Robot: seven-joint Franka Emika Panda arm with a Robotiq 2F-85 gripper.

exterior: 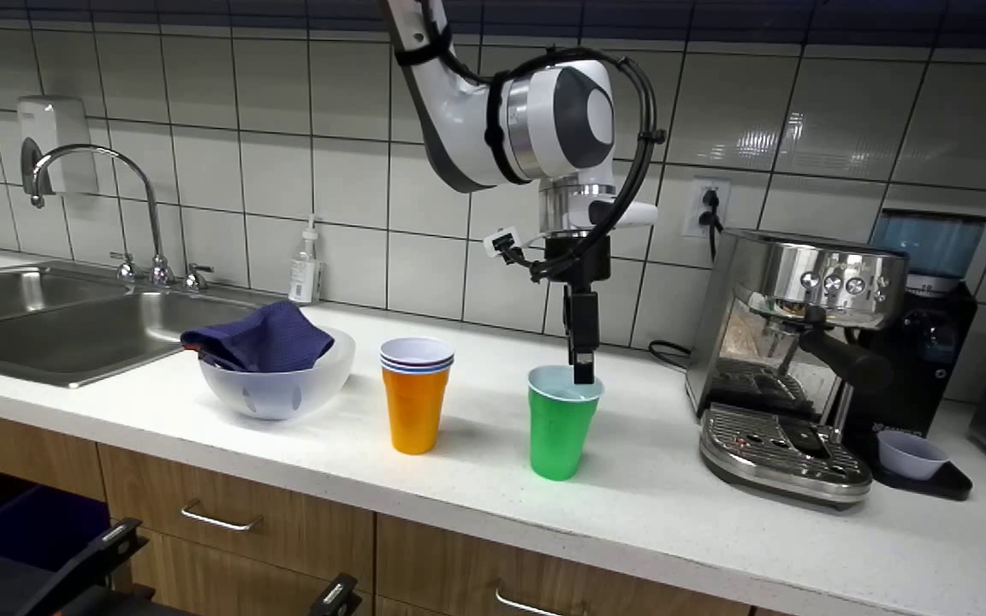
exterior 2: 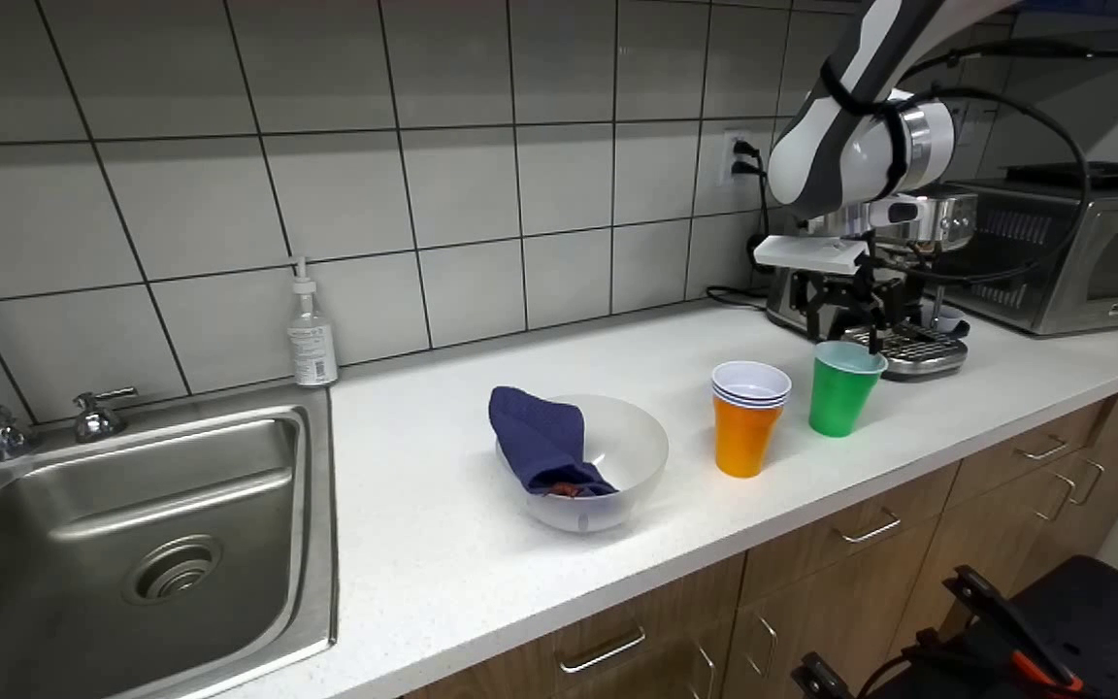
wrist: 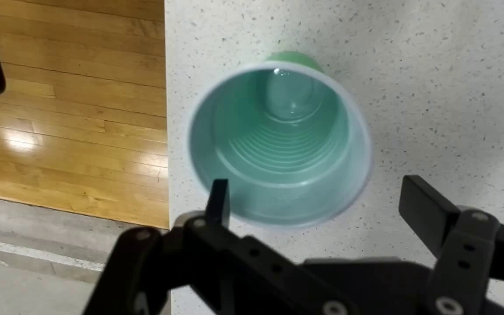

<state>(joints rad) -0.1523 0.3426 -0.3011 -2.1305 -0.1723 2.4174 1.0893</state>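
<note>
The step in hand is judged to be alignment of the end effector point(wrist: 320, 194) at the mouth of the green cup point(exterior: 559, 432); no grip is established. The fingers point(wrist: 427, 214) stand released and spread wide, with nothing clamped between them. As positioned, the end effector sits offset toward the espresso machine point(exterior: 780, 364), so a grip across the cup calls for a small shift toward the stack of orange cups point(exterior: 418, 406), then a straight descent. Confirm clearance at the rim before lowering: a fingertip that catches it is likely to tip so light a cup.

The green cup stands upright on the tabletop point(exterior: 647, 488), below the end effector and slightly to the side of the stack. In the wrist view, the finger nearer the tabletop's front edge overlaps the rim, while the opposite finger hangs outside the cup, toward the tiled wall point(exterior: 347, 180). Whether the nearer fingertip touches the rim, dips inside or hangs above it cannot be confirmed from these angles.

In both exterior views, the stack stands beside the green cup without touching it. Beyond the stack, a translucent bowl point(exterior 2: 632, 485) carries a dark blue cloth point(exterior 2: 540, 437).
</note>
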